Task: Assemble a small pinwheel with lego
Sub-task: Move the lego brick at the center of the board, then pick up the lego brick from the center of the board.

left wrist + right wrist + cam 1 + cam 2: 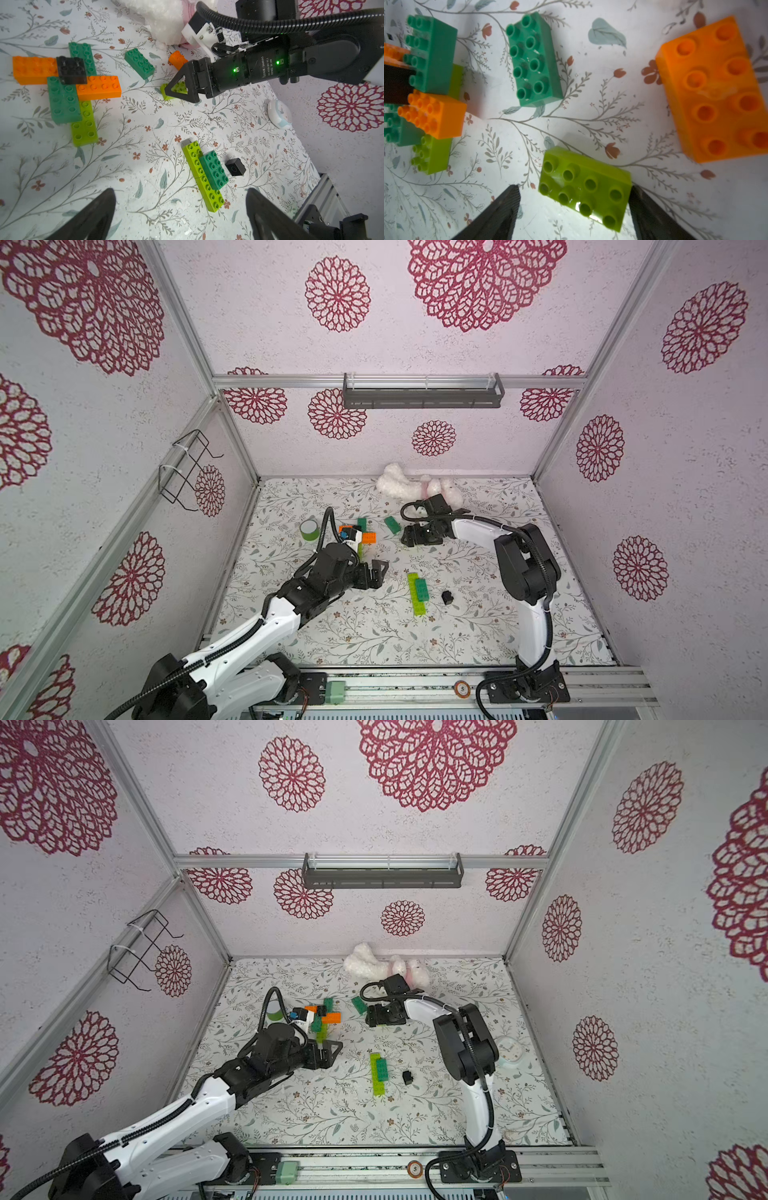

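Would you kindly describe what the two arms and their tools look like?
The left arm and right arm have white shells, black joints and black ribbed cable conduits. The left tool and right tool are black with triangular fingers; the right wrist motor carries white lettering and two green lights.

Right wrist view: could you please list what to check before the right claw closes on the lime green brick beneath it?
1. Right claw open: ok.
2. Lime green brick between its fingers: ok.
3. Brick studs up, flat on the table: ok.
4. Orange brick and dark green brick apart from it: ok.
5. Claw low enough to grip: cannot tell.
6. Left claw open and empty: ok.
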Tool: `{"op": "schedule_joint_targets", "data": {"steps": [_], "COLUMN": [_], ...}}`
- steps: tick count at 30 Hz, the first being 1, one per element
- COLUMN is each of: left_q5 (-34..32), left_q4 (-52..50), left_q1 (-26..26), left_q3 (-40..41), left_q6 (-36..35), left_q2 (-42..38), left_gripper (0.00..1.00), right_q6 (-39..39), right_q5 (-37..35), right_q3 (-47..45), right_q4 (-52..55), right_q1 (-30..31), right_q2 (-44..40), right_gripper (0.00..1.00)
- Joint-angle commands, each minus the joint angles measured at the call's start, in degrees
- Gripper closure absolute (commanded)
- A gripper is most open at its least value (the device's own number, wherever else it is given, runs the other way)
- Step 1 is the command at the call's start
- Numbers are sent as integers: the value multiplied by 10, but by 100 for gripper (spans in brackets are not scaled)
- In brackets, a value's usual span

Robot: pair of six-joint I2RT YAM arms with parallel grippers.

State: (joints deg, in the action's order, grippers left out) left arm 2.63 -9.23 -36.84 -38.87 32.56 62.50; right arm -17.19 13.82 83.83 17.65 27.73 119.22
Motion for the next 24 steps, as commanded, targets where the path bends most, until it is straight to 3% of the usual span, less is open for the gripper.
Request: {"op": "schedule_joint_targets", "data": {"steps": [1,8,14,19,24], "left_q5": [-7,52,141,179,180], "left_q4": [48,-29,-83,-128,-185], "left_q1": [3,13,35,41,43], "left_q3": [-22,-159,-283,-376,-468], "left_q6": [-86,-263,-356,-434,-501], "left_q2": [34,201,351,446,548], "left_gripper": [2,6,15,18,23], "right_q6": [-35,-65,-79,-70,-75], "right_q5": [-28,-53,-3,67,77], "right_q3": [-26,-145,-250,-293,-325], "right_q4": [-9,-43,-55,-41,-33], "right_q1": [-35,-71,-109,-120,-119], "right_q2": [-73,-232,-352,-400,-434], "right_gripper": [13,8,1,1,1]}}
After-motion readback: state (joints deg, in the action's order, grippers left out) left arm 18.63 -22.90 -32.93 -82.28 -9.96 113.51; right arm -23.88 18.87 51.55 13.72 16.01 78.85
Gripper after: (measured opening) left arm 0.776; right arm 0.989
